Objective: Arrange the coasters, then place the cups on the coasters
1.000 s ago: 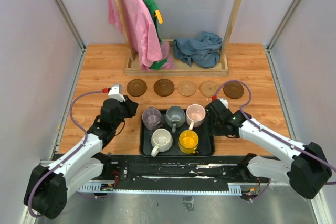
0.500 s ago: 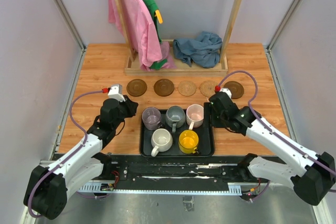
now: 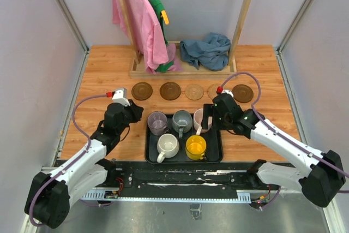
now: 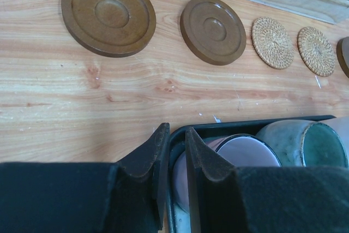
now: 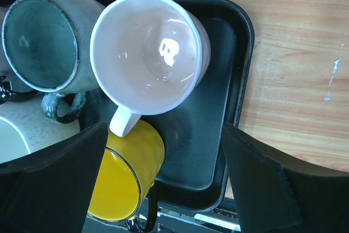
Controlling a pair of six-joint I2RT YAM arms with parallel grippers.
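Coasters (image 4: 108, 13) lie in a row on the desk (image 4: 82, 107), beyond the black tray (image 5: 242, 42). Right claw (image 5: 163, 129) spreads wide directly above the pale pink cup (image 5: 144, 53) (in the tray, beside the grey-blue cup (image 5: 41, 42)); left claw (image 4: 174, 137) hangs nearly shut in the air left of the tray, near the purple cup (image 4: 240, 156).

No readable text in any view

The cups (image 5: 144, 53), the coasters (image 4: 108, 13), the black tray (image 5: 218, 135) and the wooden tabletop (image 3: 109, 64) show plain surfaces; no words, numbers, logos or labels can be made out.
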